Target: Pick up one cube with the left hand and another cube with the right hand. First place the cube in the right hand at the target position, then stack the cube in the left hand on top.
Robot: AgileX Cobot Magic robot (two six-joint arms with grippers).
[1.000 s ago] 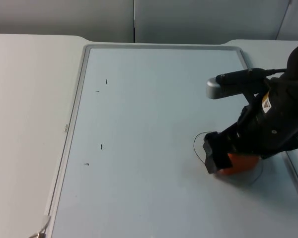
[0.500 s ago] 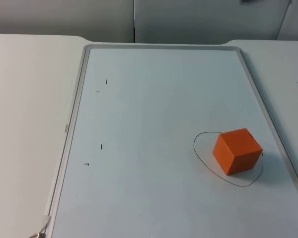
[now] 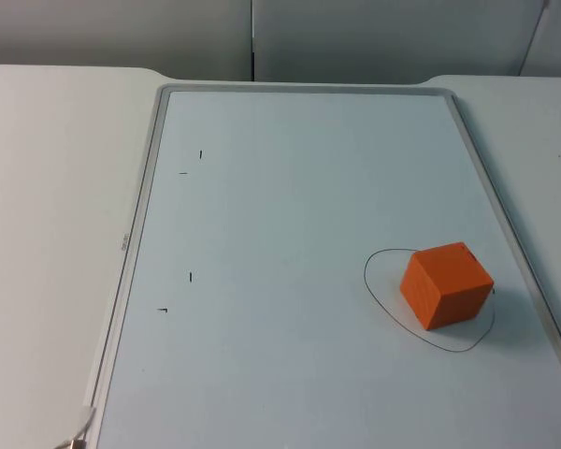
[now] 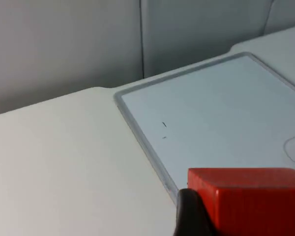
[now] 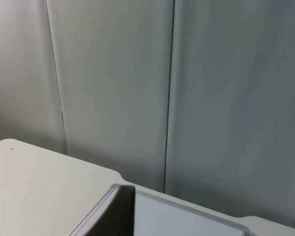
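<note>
An orange cube point(image 3: 446, 285) rests on the whiteboard point(image 3: 140, 234) inside a hand-drawn oval outline point(image 3: 367, 278), at the right side of the board, with no gripper near it. My left gripper point(image 4: 250, 219) is shut on a second orange-red cube point(image 4: 250, 196); a black fingertip point(image 4: 189, 216) presses against the cube's side. It hangs above the table beside the whiteboard's framed edge point(image 4: 142, 137). My right gripper point(image 5: 122, 211) is raised and faces the grey partition wall, over the far corner of the board.
The whiteboard carries a few small black marks point(image 3: 191, 277) on its left half. White table top point(image 3: 47, 234) lies on both sides of the board. The grey partition wall point(image 3: 262, 37) closes off the back.
A second ago the right gripper was over the orange cube at the oval. It has since let go and lifted out of the top view, leaving the cube there.
</note>
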